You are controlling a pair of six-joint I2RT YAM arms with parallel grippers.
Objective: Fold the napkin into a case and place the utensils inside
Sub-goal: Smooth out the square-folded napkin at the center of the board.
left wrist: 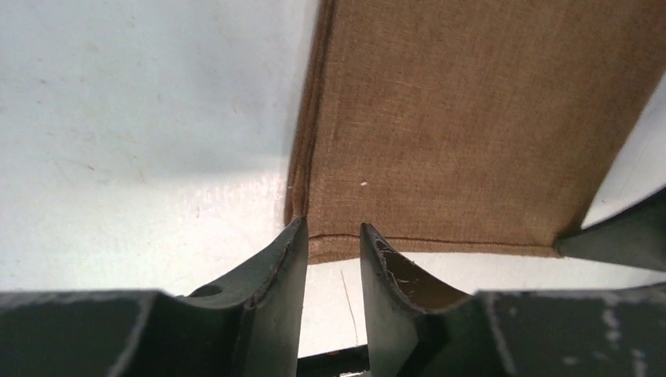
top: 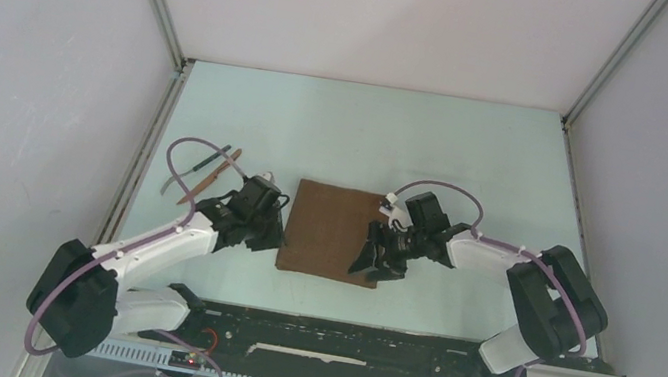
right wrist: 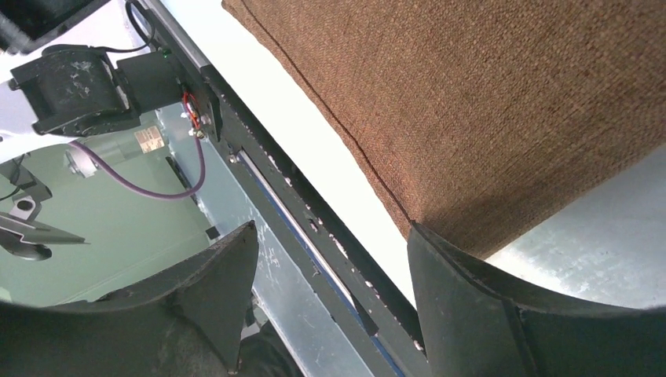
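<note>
Napkin [top: 331,231] lies flat in the middle of the surface [top: 369,133] as a brown rectangle. The left wrist view shows stacked layers along its left edge. It looks too broad to be a utensil-length case, so I judge the folding step is in hand and not finished. The utensils [top: 209,172] lie on the surface well off to the far left, outside the cloth.

The next move probably calls for a fresh hold on the near edge or corners, so the cloth can be turned over into a narrower pouch. The layers need to stay squared, and one end must be left open for the fork and knife.

The left gripper [left wrist: 330,236] sits at the napkin's near left corner. Its jaws are a little apart, with the hem just at their tips and bare surface showing between them, so nothing is pinched. The right gripper [right wrist: 330,239] is at the near right corner with its jaws wide apart. One finger [right wrist: 471,306] meets the cloth's corner, though I cannot tell whether it touches, and it holds nothing.
</note>
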